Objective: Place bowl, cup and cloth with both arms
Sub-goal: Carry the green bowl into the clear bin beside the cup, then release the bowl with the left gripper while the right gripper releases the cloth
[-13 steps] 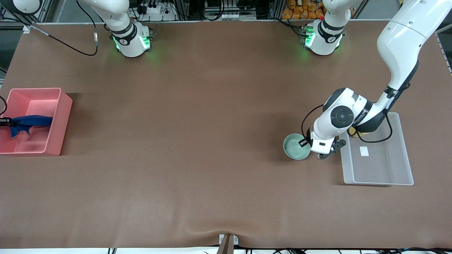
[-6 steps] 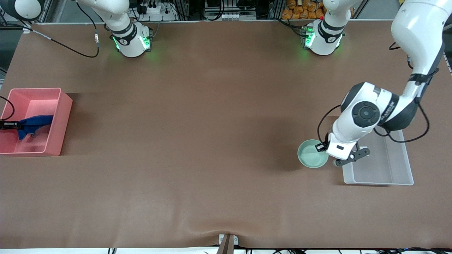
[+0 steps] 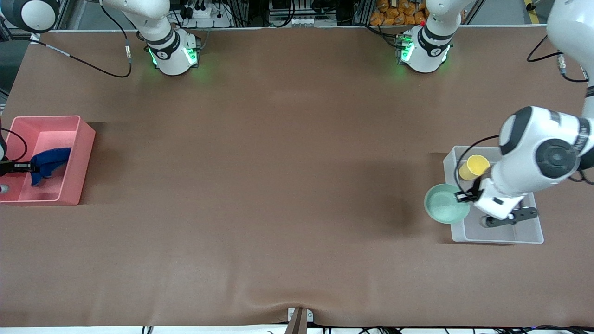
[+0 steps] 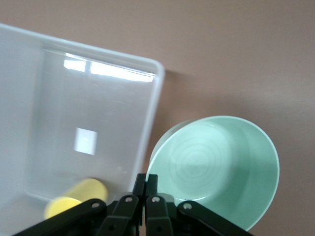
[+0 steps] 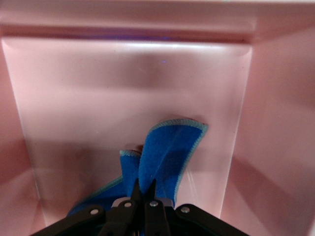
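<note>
The pale mint bowl point(image 3: 446, 209) hangs by its rim from my left gripper point(image 3: 465, 196), which is shut on it. It is over the wall of the clear tray point(image 3: 529, 236) that faces the table's middle. In the left wrist view the bowl point(image 4: 216, 162) shows beside the closed gripper point(image 4: 146, 180). The yellow cup point(image 3: 473, 167) is in the tray, also in the left wrist view point(image 4: 74, 199). My right gripper point(image 3: 27, 167) is shut on the blue cloth point(image 3: 48, 160), which dangles inside the pink bin point(image 3: 80, 139). The right wrist view shows the cloth point(image 5: 170, 147) pinched in the gripper point(image 5: 143, 186).
The clear tray point(image 4: 153, 93) lies at the left arm's end of the table and the pink bin point(image 5: 123, 78) at the right arm's end. Brown mat covers the table between them. A black cable point(image 3: 93, 65) trails near the right arm's base.
The left arm has carried the bowl toward its own end of the table, up to the tray's wall, uncovering the cup. The right gripper has shifted slightly with the cloth over the bin.
</note>
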`<state>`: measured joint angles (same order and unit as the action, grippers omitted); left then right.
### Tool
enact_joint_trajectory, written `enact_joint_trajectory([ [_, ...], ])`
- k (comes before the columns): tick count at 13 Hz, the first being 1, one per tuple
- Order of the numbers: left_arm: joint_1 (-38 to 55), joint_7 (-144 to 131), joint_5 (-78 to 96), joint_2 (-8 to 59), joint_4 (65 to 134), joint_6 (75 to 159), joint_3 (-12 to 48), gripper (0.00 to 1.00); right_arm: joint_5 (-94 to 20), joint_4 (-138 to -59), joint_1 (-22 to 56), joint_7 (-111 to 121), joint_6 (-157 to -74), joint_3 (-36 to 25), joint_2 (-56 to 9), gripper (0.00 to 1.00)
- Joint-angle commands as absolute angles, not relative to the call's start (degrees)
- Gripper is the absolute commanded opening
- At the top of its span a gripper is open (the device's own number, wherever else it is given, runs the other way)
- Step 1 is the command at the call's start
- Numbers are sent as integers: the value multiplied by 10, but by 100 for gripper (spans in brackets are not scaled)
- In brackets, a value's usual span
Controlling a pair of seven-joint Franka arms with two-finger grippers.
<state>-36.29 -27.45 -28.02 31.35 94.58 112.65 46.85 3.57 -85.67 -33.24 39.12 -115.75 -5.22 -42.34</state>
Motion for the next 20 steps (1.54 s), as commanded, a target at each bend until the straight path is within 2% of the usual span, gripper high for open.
enact_joint_trajectory([
  [1, -411, -177, -270, 314, 942, 1117, 475, 0, 30, -853, -337, 399, -1160, -48, -430, 0],
  [2, -430, -136, -270, 316, 941, 1117, 475, 0, 30, -853, -336, 399, -1160, -48, -431, 9],
  [3, -445, -99, -270, 316, 941, 1117, 475, 0, 30, -852, -335, 400, -1160, -48, -432, 49],
  [4, -460, -67, -270, 320, 940, 1118, 475, 0, 30, -852, -334, 399, -1160, -48, -432, 82],
  [5, -472, -40, -270, 324, 941, 1120, 474, 0, 30, -852, -334, 397, -1160, -48, -432, 100],
  [8, -509, 19, -278, 364, 941, 1138, 471, 0, 30, -852, -334, 396, -1159, -48, -432, 100],
  [13, -505, 23, -295, 407, 942, 1197, 454, 0, 30, -844, -323, 397, -1126, -47, -406, 100],
  [20, -493, 23, -301, 446, 942, 1239, 429, 0, 30, -846, -260, 357, -1053, -47, -286, 100],
])
